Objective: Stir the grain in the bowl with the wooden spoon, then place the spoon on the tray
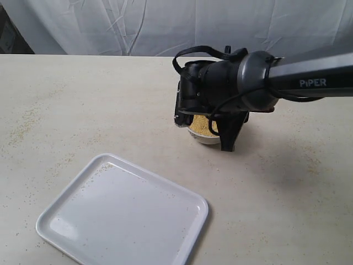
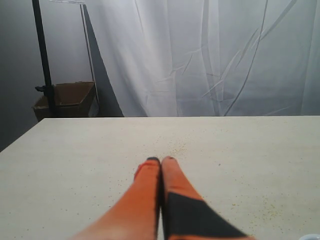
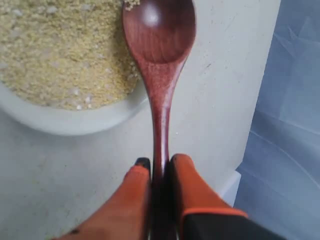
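A white curtain point(image 1: 165, 22) backs the pale table point(image 1: 83, 99) (speckled with stray grains). The tray point(image 1: 121, 215) lies apart from the bowl point(image 3: 60, 120) of grain point(image 3: 60, 45). The right gripper point(image 3: 159, 167) pinches the wooden spoon point(image 3: 160, 60) over the bowl's rim, perhaps touching grain. The left gripper point(image 2: 161, 162) is pressed together with nothing between its fingers.

Bowl point(image 1: 205, 138), with grain point(image 1: 199, 127) in it, stands right of the bench's middle, nearer the far edge. Tray point(image 1: 124, 215) lies before it, toward the near left corner, well apart. Wooden spoon point(image 3: 160, 75), in my right gripper point(image 3: 157, 162), crosses the bowl's rim, head over the grain.
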`<state>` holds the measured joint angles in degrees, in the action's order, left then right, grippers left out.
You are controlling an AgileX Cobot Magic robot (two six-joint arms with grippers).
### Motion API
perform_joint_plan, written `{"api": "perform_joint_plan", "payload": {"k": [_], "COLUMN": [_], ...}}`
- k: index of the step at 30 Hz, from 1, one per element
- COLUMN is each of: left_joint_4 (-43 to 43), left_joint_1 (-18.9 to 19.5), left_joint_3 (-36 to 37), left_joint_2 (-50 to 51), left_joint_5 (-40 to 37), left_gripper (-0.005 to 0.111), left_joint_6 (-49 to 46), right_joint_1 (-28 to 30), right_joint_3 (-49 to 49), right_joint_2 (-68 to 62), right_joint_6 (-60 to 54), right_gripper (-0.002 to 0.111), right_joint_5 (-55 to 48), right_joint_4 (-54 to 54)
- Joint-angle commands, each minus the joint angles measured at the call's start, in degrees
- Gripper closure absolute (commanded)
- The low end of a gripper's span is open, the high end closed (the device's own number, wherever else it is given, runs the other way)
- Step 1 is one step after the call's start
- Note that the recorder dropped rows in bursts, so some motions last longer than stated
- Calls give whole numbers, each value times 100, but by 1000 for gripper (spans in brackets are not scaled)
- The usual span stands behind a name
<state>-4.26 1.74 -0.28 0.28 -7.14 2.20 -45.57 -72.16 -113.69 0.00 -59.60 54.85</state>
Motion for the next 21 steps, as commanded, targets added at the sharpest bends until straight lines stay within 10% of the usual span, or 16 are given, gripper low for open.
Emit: {"api": "perform_joint_plan", "payload": {"k": [1,21], "left_joint_4": [13,13], "left_joint_1": [-26,-26], "left_joint_3": [28,28], "left_joint_2": [-28,-28], "left_joint_5": [-8,-8], "left_gripper": [106,106], "left_joint_6": [26,15], "right_joint_1": [-11,-188], "right_joint_3": [-17,-17], "right_joint_2": [-122,135], "right_joint_6": [0,-74], "right_gripper": [108,108], "right_joint_5": [146,-320], "right_joint_4": [108,-117]}}
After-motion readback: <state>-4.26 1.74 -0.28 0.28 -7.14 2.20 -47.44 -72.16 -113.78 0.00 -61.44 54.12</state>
